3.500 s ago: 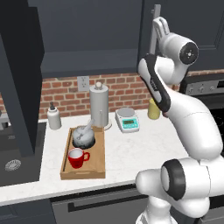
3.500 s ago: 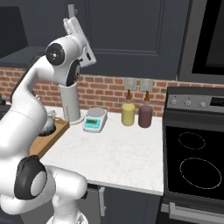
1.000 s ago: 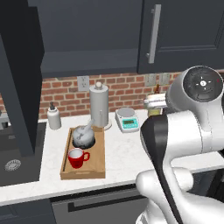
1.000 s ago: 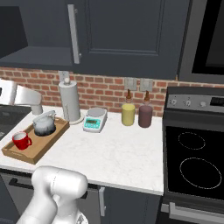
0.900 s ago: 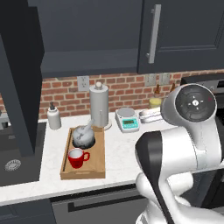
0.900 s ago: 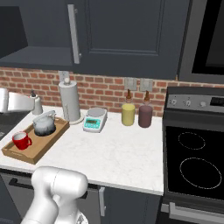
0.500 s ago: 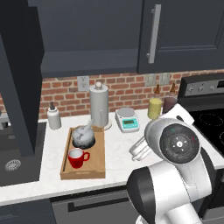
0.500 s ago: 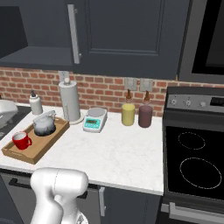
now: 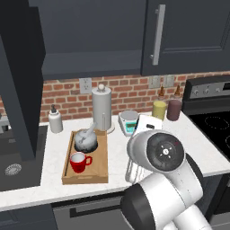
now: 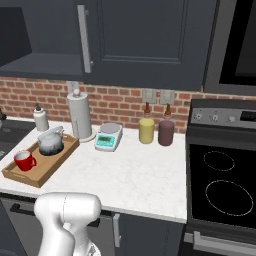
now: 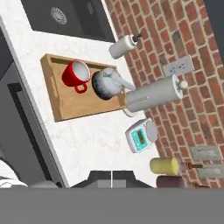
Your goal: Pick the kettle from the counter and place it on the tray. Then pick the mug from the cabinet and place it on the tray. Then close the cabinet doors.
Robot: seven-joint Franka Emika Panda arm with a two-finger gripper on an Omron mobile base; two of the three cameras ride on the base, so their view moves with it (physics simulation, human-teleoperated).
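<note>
Sitting together on the tray: kettle behind, mug in front, both ready to carry. Gripper pinched closed, empty, back over the counter. Left cabinet door hangs open, likely next.

You could read no text, label, brand, number or sign anywhere in these views. The kitchen scale carried a pale display panel, but you could make out no figures on it; in the hand view the panel appeared as a small teal patch without characters. The control strip of the stove showed round knobs without legible markings. The soap bottle, the yellow canister and the maroon canister carried no print that you could resolve.
</note>
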